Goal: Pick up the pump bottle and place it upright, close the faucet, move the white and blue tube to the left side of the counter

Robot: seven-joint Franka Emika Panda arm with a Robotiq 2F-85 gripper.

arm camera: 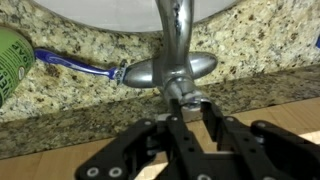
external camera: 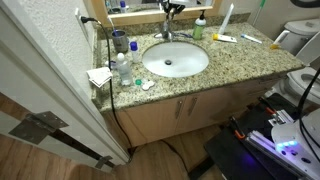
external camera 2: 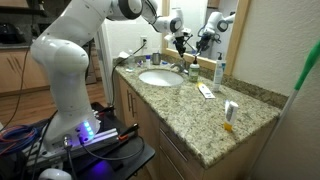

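Note:
The chrome faucet stands behind the oval sink on the speckled granite counter; it also shows in an exterior view. My gripper is at the faucet, its fingers closed on either side of the chrome handle. The light-green pump bottle stands upright against the back wall, beside the faucet, and shows at the wrist view's left edge. A long white tube stands at the back beyond the bottle.
A blue toothbrush lies between the bottle and the faucet base. A short white-and-orange tube and a small white container are on one side of the counter. A clear water bottle, a cup and a white cloth are on the opposite side.

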